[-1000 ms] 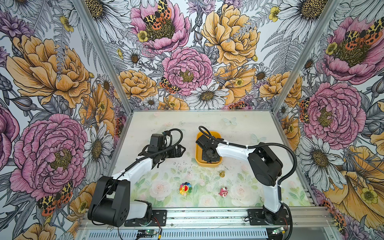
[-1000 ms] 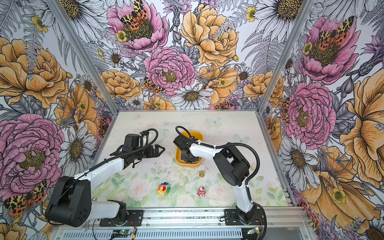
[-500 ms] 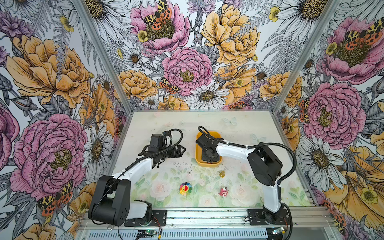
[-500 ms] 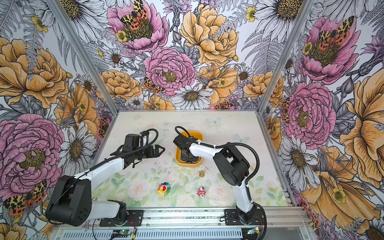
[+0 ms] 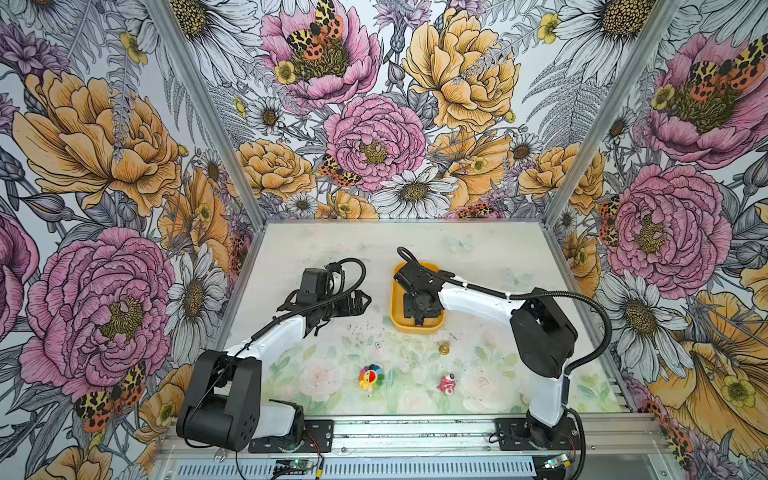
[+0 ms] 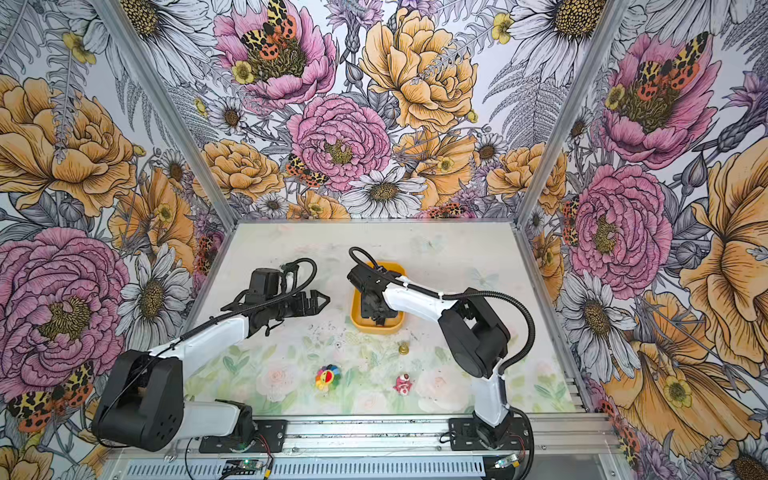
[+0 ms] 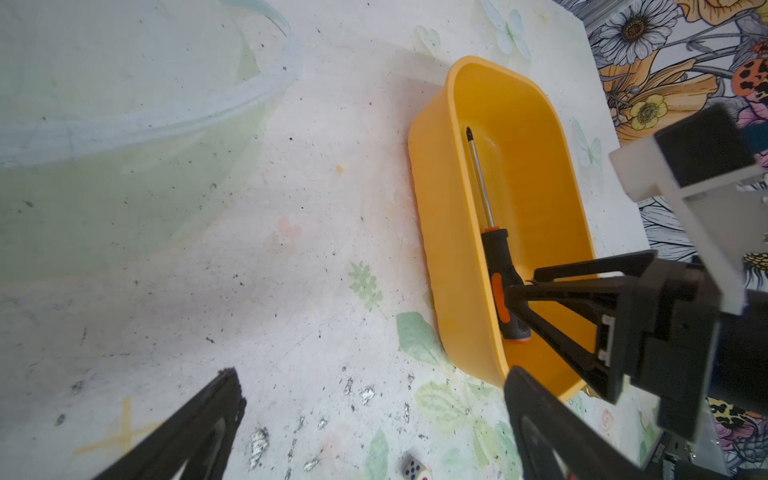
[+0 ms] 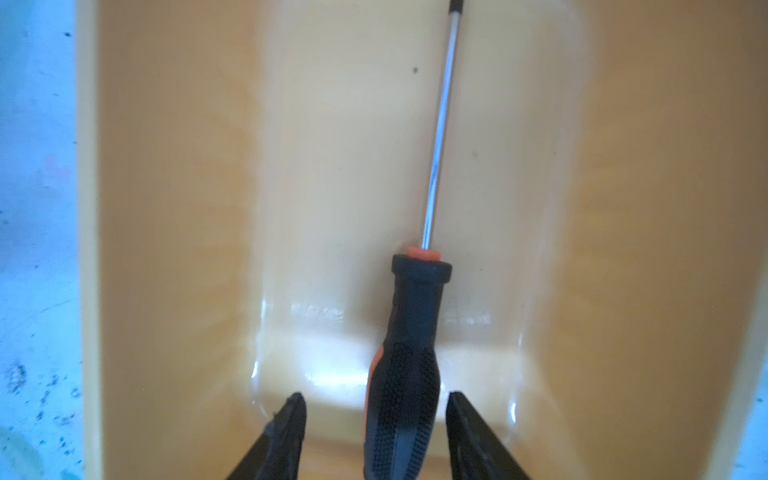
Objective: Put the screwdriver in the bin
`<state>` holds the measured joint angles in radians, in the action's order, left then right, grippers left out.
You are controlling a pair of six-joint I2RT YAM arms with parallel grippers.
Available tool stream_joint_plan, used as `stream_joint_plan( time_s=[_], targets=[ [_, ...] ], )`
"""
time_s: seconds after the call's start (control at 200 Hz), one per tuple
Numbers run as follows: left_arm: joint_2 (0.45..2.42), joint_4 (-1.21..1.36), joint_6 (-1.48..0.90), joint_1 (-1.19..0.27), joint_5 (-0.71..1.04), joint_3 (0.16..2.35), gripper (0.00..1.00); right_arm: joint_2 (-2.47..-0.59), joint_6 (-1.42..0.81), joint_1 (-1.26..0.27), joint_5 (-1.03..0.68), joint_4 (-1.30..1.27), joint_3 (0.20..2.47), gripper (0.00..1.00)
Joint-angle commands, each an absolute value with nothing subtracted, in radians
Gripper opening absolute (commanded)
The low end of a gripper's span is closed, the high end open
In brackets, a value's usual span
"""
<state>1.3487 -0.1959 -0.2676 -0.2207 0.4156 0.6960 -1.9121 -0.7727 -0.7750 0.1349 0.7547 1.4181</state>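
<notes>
Since the screwdriver (image 8: 409,374) lies lengthwise inside the bin (image 8: 166,208), the main part of the task looks done. In the left wrist view its whole length shows within the yellow walls (image 7: 432,232): the tip points toward one short end and the black and orange handle (image 7: 500,282) sits at the other. Whether the butt of the handle rests on the floor of the bin or leans on the end wall, I cannot tell.

The right tool (image 8: 376,398) is down in the bin with its jaws apart, one on each side of the handle. Yellow plastic shows in the gap on both sides, so it grips nothing. In both top views the right arm reaches across and covers most of the bin (image 5: 397,299), which stands on the worktop (image 5: 478,266).

The left tool (image 7: 374,374) is off to the side of the bin, above bare worktop, with its jaws wide apart and nothing between them.

As I judge it, what is left is small: the right tool must lift clear of the bin without catching the handle, and the arm must draw back. The screwdriver needs no further handling.
</notes>
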Motion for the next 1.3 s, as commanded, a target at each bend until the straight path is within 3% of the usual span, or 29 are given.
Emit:
stream_joint_plan(
  time_s=[0.0, 0.115, 0.33, 0.565, 0.811, 1.046, 1.296],
  targets=[
    [1.336, -0.209, -0.242, -0.229, 0.39, 0.719, 0.99, -1.827, -0.684, -0.761, 0.097, 0.783, 1.443, 0.56],
    [1.318, -0.216, -0.237, -0.229, 0.369, 0.721, 0.99, -1.745, -0.556, -0.759, 0.131, 0.779, 1.423, 0.55],
    [1.215, -0.201, -0.236, -0.228, 0.271, 0.691, 0.99, -1.551, -0.313, -0.727, 0.381, 0.778, 1.344, 0.55],
    [1.048, -0.122, -0.232, -0.218, 0.118, 0.616, 0.99, -1.394, -0.232, -0.512, 0.425, 0.697, 1.19, 0.53],
    [0.896, 0.07, -0.136, -0.19, -0.091, 0.498, 0.99, -1.22, -0.101, -0.308, 0.36, 0.329, 0.882, 0.51],
    [0.866, 0.288, -0.038, -0.123, -0.084, 0.405, 0.99, -1.136, -0.069, -0.167, 0.293, 0.053, 0.675, 0.51],
    [0.963, 0.468, 0.008, -0.045, -0.056, 0.351, 0.99, -1.224, -0.066, -0.087, 0.262, -0.418, 0.456, 0.51]
  ],
)
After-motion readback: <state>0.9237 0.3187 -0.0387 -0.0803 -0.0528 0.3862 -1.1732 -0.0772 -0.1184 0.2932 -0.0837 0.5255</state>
